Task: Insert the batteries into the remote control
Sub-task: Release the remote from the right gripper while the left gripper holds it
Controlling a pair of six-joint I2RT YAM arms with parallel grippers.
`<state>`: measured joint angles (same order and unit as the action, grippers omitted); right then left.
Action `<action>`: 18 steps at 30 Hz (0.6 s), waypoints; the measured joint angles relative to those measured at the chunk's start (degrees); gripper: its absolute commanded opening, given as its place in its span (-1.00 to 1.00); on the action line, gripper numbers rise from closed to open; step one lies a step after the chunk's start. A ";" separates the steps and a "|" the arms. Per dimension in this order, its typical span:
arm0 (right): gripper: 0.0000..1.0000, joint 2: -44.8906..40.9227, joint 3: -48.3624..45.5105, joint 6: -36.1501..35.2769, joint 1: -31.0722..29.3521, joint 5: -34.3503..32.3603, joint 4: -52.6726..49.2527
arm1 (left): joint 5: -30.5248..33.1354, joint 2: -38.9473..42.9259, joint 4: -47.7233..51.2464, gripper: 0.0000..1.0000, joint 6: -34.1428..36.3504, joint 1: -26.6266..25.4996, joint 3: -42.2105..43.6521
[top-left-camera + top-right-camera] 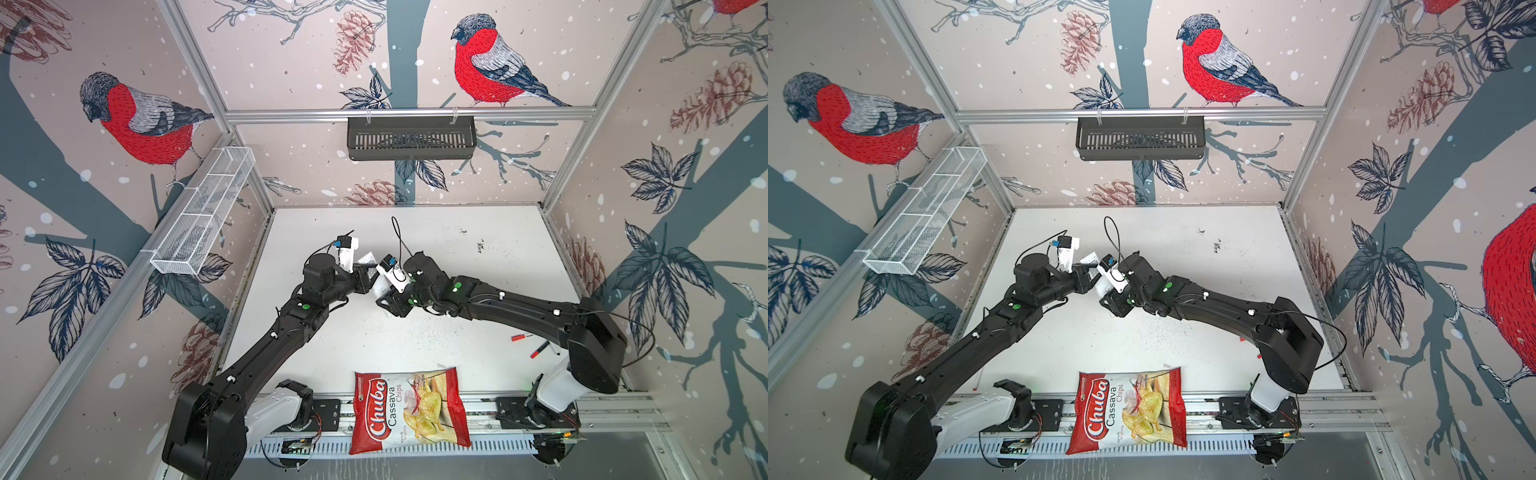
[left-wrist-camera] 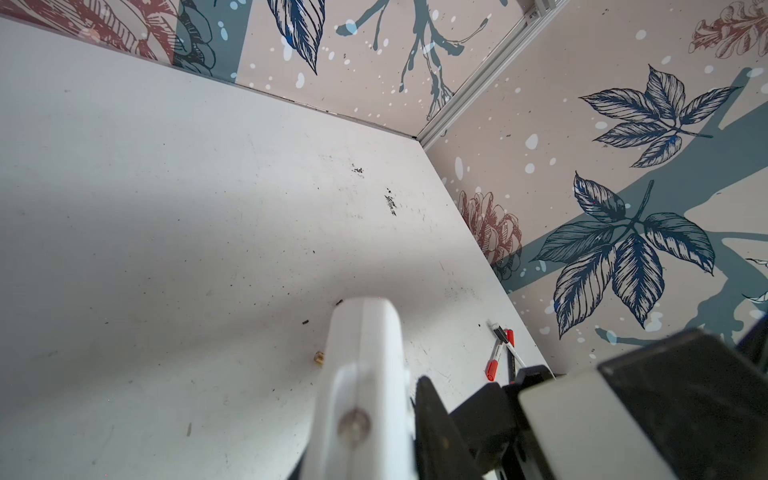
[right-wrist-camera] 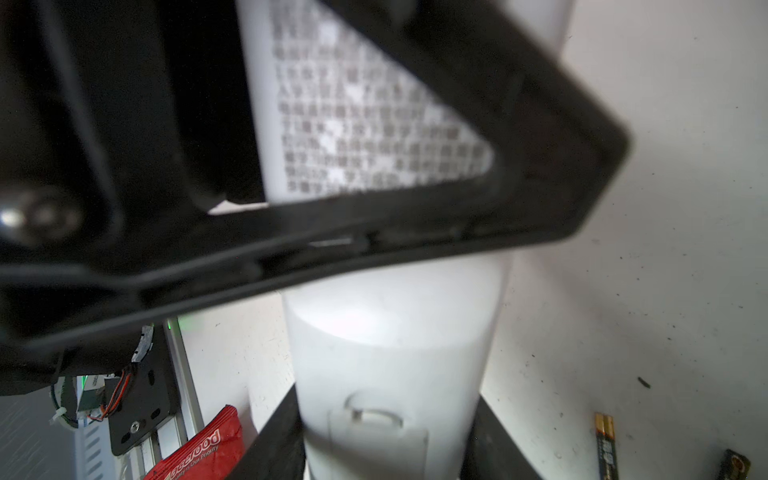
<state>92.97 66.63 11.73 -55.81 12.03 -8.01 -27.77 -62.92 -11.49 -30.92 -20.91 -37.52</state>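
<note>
Left gripper (image 1: 371, 284): pressed together on the remote control (image 3: 390, 353); one black finger (image 3: 540, 166) lies flat across its plain white back; a grey printed label (image 3: 365, 124) shows through that finger's open frame
Right gripper (image 3: 386, 403): pinching the same remote by its two long edges, a black pad (image 3: 274, 440) against each side; its hold is closer to one end than the left gripper's
Remote control: held up between the two arms, about mid-desk in both top views; its back faces the right wrist camera; a lid outline with a small tab (image 3: 376, 415) sits between the right pads, lid in place
Batteries (image 3: 605, 444): both lying on the desk (image 1: 457, 257), clear of the remote and of both grippers; near each other but not touching; dark with gold ends; one is cut off by the picture's edge
Markers (image 1: 539, 350): red-capped, on the desk beside the right arm; well apart from the remote
Chips bag (image 1: 409, 409): red and white, flat at the near edge of the desk; it overlaps the rail between the two arm bases
Baskets: a black basket (image 1: 411, 137) hangs on the back wall; a white wire basket (image 1: 203, 212) on the left wall
</note>
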 measured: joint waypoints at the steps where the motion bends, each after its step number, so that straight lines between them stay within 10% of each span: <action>1: -0.40 0.00 -0.17 -0.04 0.00 0.00 0.20 | -0.74 -0.04 -0.26 -0.74 -0.57 0.00 0.00; 10: 0.51 -6.69 -6.14 -3.17 1.42 2.71 3.65 | -1.14 -1.18 0.46 -0.82 0.13 0.57 -1.44; 18: 0.80 -19.21 -15.80 -11.91 4.87 6.78 6.16 | -1.18 -3.72 9.77 -0.85 4.44 1.62 -6.03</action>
<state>73.76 50.83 -0.19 -50.94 18.81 -1.85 -28.95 -66.63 -1.72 -26.48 -19.29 -43.55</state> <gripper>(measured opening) 0.888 0.209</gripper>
